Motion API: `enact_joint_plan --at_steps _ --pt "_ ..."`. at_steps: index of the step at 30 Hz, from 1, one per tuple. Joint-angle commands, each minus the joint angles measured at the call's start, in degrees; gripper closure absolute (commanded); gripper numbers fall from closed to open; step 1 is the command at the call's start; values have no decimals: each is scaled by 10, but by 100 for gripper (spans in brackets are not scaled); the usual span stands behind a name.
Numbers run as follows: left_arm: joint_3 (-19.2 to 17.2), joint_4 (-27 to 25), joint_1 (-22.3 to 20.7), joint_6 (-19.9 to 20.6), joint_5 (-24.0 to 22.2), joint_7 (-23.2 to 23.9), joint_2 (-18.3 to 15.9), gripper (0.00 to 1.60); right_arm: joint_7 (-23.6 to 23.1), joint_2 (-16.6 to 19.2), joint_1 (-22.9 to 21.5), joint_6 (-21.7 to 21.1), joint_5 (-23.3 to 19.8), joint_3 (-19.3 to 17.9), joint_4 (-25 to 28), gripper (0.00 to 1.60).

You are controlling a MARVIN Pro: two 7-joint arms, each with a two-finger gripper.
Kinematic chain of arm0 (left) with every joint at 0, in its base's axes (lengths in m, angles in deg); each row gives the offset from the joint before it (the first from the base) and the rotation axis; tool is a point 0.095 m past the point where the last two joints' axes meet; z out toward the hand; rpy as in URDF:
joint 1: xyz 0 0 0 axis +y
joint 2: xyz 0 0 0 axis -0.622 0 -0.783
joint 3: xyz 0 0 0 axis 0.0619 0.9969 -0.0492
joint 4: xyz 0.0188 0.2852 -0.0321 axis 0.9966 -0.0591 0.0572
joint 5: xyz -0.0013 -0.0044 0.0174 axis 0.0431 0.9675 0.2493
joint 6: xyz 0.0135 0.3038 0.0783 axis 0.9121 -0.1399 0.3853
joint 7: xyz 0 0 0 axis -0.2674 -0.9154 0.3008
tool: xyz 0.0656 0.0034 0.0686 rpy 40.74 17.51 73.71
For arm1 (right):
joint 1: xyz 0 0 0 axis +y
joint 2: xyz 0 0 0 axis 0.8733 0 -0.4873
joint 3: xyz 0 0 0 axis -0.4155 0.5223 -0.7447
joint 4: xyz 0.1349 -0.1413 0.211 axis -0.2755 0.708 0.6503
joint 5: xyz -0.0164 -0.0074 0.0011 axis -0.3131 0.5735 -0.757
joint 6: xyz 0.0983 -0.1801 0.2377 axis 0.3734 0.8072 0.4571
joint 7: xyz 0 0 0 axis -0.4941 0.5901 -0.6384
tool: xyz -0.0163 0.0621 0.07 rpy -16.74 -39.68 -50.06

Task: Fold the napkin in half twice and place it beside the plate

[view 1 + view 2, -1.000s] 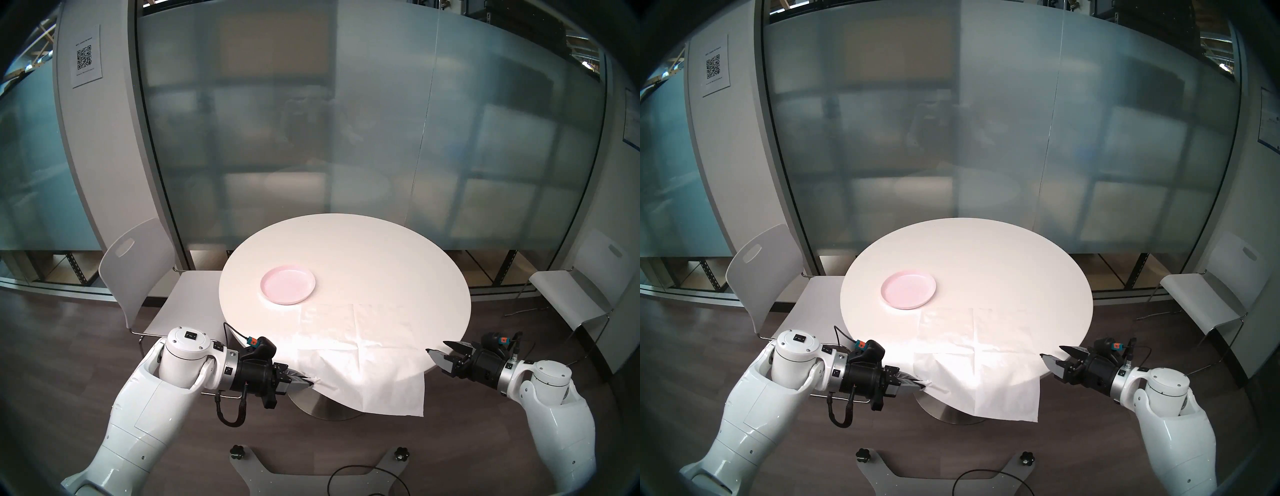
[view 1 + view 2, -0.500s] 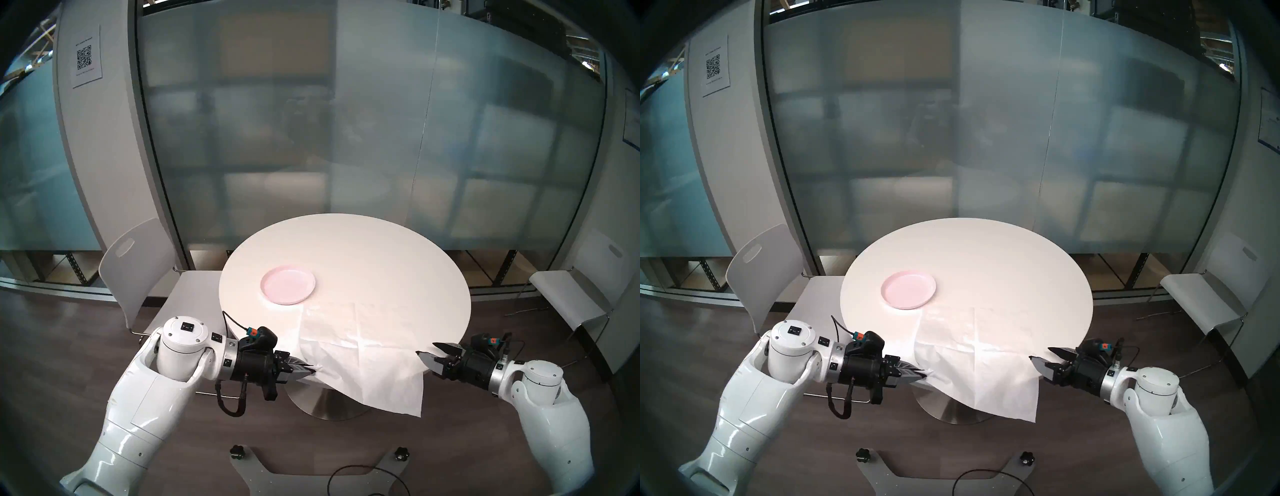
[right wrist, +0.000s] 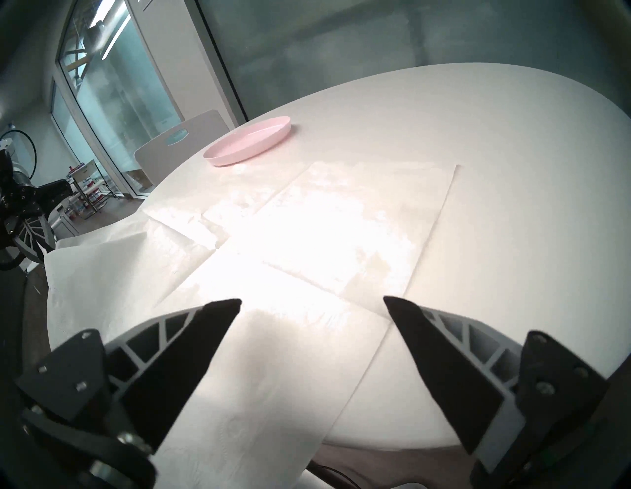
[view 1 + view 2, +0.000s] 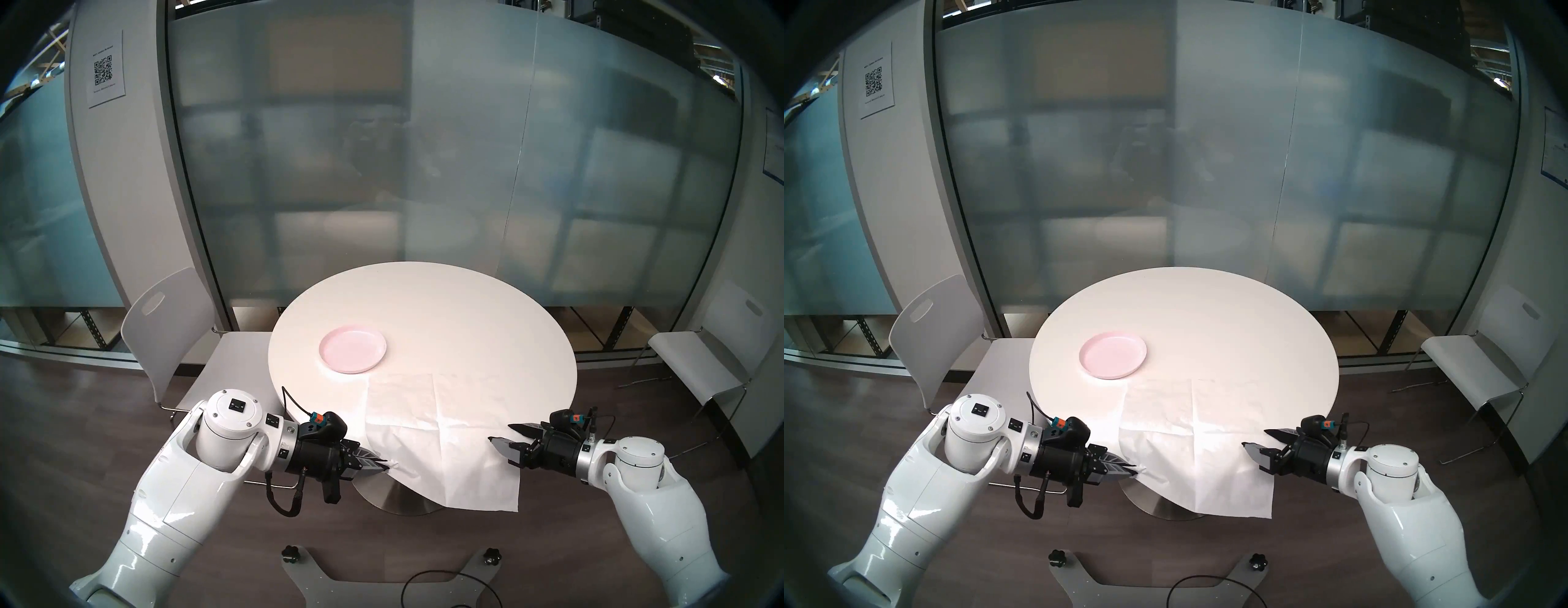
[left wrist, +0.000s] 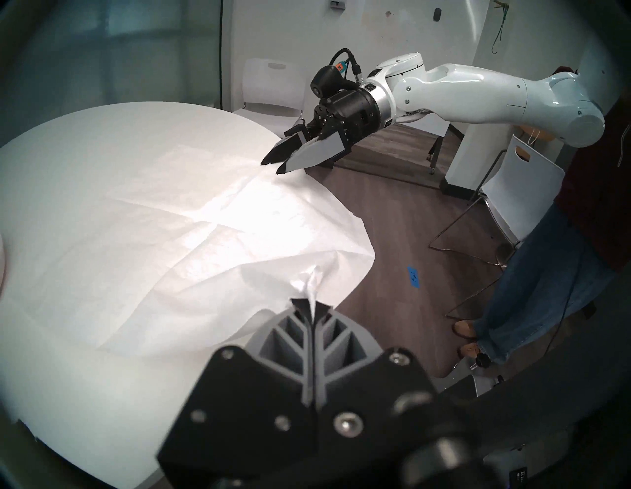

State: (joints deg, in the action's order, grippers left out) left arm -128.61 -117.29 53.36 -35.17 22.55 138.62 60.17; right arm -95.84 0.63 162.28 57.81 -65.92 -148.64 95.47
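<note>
The white napkin (image 4: 441,429) lies unfolded on the near part of the round white table (image 4: 466,305), its near half hanging over the edge. The pink plate (image 4: 353,349) sits just beyond the napkin's far left corner. Off the table's near left edge, my left gripper (image 4: 384,460) is shut on the napkin's near left corner, and paper bunches between its fingertips in the left wrist view (image 5: 311,304). My right gripper (image 4: 499,432) is open at the napkin's right edge, just above the sheet, holding nothing (image 3: 311,300).
White chairs stand to the left (image 4: 169,322) and right (image 4: 695,361) of the table. A person in jeans (image 5: 546,256) stands near the robot's right side. A frosted glass wall is behind the table. A cable loops on the robot's base (image 4: 424,586).
My right gripper has moved left, from off the table's edge to over the napkin's right edge, staying open. The left arm shifted slightly and kept its grip on the corner.
</note>
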Motion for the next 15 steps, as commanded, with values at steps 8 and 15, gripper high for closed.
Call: enact_joint_plan --at_steps 8,15 --pt "-4 -6 -33 -7 1 10 1 160 -16 4 -40 -3 17 27 2 0" --pt "-5 -25 -24 -24 9 12 -6 160 -21 6 -45 -5 26 33 1 0"
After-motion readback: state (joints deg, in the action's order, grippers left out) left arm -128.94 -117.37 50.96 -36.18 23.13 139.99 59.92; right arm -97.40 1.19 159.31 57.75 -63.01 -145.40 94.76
